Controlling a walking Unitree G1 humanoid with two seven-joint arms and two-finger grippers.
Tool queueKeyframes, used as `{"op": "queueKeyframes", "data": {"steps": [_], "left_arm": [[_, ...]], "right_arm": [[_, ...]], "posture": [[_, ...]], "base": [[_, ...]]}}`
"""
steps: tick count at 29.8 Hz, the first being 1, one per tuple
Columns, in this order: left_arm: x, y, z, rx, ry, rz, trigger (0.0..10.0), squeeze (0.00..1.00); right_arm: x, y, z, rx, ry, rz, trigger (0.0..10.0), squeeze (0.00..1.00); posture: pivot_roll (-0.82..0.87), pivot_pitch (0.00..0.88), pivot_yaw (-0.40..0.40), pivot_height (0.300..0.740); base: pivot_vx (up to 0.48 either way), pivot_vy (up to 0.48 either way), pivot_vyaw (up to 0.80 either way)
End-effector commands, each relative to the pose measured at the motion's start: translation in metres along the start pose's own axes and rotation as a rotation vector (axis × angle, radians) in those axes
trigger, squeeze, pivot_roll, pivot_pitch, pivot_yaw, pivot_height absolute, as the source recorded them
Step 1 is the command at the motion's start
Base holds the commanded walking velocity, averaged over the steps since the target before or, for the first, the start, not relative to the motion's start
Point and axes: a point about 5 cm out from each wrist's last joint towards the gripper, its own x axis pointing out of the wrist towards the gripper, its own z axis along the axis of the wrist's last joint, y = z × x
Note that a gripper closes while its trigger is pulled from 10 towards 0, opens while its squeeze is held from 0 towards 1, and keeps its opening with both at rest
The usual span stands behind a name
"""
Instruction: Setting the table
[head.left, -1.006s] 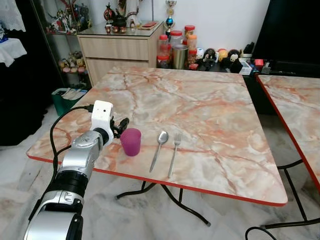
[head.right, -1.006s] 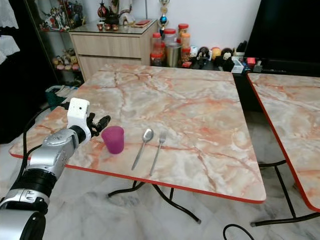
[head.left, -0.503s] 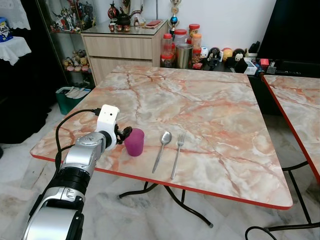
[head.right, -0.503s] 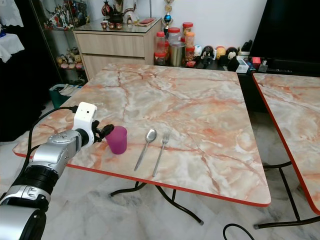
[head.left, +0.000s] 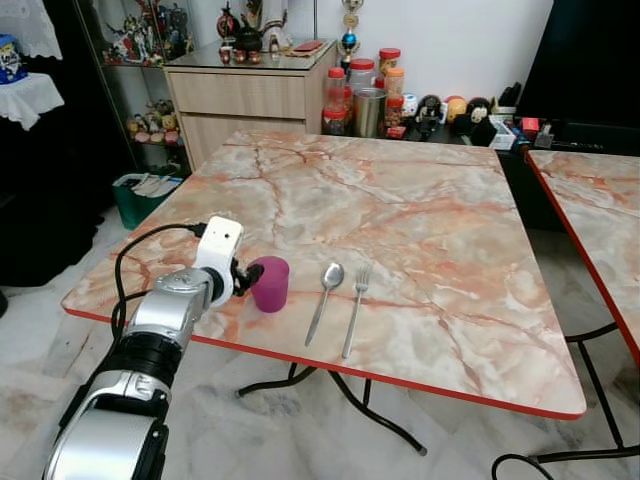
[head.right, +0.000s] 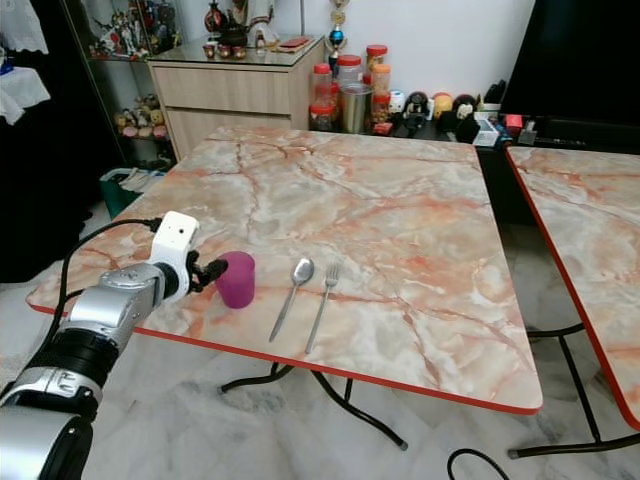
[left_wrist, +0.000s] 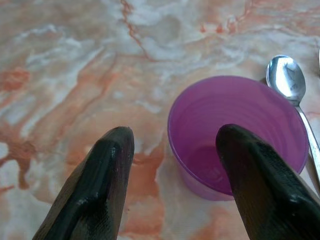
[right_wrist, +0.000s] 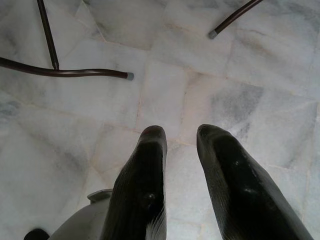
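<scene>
Left arm of the robot: brushed silver cylindrical segments joined by black ribbed collars. A white box-shaped wrist camera housing (head.left: 221, 243) with two small dark holes sits just behind the left end effector (head.left: 249, 274). A black cable (head.left: 135, 262) loops from that housing back along the forearm. Both the left and right end effector (right_wrist: 180, 137) carry two long, matte black, finely textured fingers (left_wrist: 107, 175) with rounded tips.

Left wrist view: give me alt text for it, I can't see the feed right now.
The left gripper is open at an upright, empty purple cup on the marble table: one of its black fingers overlaps the cup's mouth, the other sits outside the cup wall. A spoon lies on the table just beyond the cup.
</scene>
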Motion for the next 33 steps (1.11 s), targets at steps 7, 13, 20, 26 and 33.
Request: {"op": "queueKeyframes", "data": {"steps": [7, 13, 20, 26, 33], "left_arm": [[0.0036, -0.0024, 0.0071, 0.020, 0.001, 0.000, 10.0, 0.00], [0.0048, -0.0025, 0.0066, 0.022, 0.010, 0.000, 10.0, 0.00], [0.0050, -0.0014, 0.0049, 0.017, 0.018, 0.006, 10.0, 0.00], [0.0059, -0.0035, 0.0020, 0.014, 0.032, -0.003, 0.0, 0.00], [0.0063, -0.0058, -0.0004, 0.026, 0.044, -0.021, 0.0, 0.00]], "right_arm": [[-0.0009, 0.0000, -0.0030, 0.014, 0.009, -0.006, 10.0, 0.00], [-0.0012, -0.0004, -0.0039, 0.015, 0.011, -0.007, 10.0, 0.00], [-0.0010, -0.0011, -0.0034, 0.015, 0.011, -0.008, 10.0, 0.00], [-0.0012, -0.0013, -0.0038, 0.017, 0.012, -0.008, 10.0, 0.00], [-0.0015, -0.0015, -0.0048, 0.019, 0.014, -0.009, 10.0, 0.00]], "posture": [[0.01, 0.000, 0.011, 0.740], [0.01, 0.000, 0.012, 0.740], [0.01, 0.000, 0.012, 0.740], [0.01, 0.000, 0.013, 0.740], [0.01, 0.000, 0.015, 0.740]], "base": [[0.000, 0.000, 0.00], [0.000, 0.000, 0.00], [0.000, 0.000, 0.00], [0.000, 0.000, 0.00], [0.000, 0.000, 0.00]]}}
